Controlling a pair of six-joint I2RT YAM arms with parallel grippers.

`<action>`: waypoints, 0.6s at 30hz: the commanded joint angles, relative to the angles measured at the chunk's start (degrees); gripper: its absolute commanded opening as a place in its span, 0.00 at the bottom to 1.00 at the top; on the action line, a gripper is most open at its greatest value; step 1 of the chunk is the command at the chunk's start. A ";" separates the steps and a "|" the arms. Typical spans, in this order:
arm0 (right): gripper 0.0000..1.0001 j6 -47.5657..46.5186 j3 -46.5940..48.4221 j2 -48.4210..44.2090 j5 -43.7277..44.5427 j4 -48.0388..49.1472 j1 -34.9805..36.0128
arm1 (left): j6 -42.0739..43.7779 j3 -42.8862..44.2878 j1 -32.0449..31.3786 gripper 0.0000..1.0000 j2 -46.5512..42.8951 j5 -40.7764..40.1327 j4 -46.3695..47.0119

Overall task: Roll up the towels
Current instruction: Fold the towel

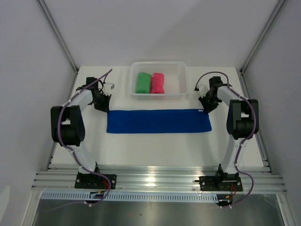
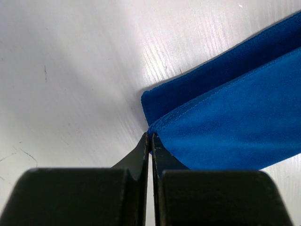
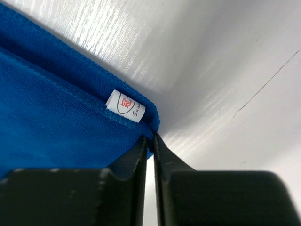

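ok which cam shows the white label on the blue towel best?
Right wrist. The label sits large there, sewn on the hem near a corner of the blue towel, with a red mark visible. The top view gives at most a pale speck at that corner. The left wrist shows the towel's other end, no label.

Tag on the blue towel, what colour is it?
White tag with a red mark; right wrist view shows it best.

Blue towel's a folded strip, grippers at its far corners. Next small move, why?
Probably release and lift clear: left gripper and right gripper sit at the far corners of the blue towel, already folded flat; rolling from one end comes next.
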 commanded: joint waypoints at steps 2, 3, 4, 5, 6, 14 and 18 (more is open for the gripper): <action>0.08 3.34 1.00 0.34 -2.00 2.71 -1.36 | -1.14 1.85 -0.24 0.01 0.57 -0.36 0.76; 0.05 3.34 0.83 0.16 -2.97 2.80 -1.45 | -1.23 1.76 -0.24 0.01 0.57 -0.27 0.67; 0.02 3.25 0.56 0.08 -4.03 2.80 -1.45 | -1.23 1.94 -0.15 0.01 0.48 -0.27 0.67; 0.00 3.25 0.30 -0.01 -4.38 2.98 -1.45 | -1.23 1.85 -0.24 0.01 0.48 -0.27 0.67; 0.00 3.34 0.12 -0.10 -4.47 3.33 -1.54 | -1.14 1.94 -0.24 0.01 0.39 -0.27 0.59; 0.00 4.92 -0.58 -2.73 -4.64 3.41 -4.08 | -1.05 2.29 -0.15 0.01 0.13 -1.76 1.02; 0.00 5.71 -1.90 -5.20 -5.88 6.93 -5.14 | -1.22 3.08 -0.15 0.01 0.22 -1.86 0.76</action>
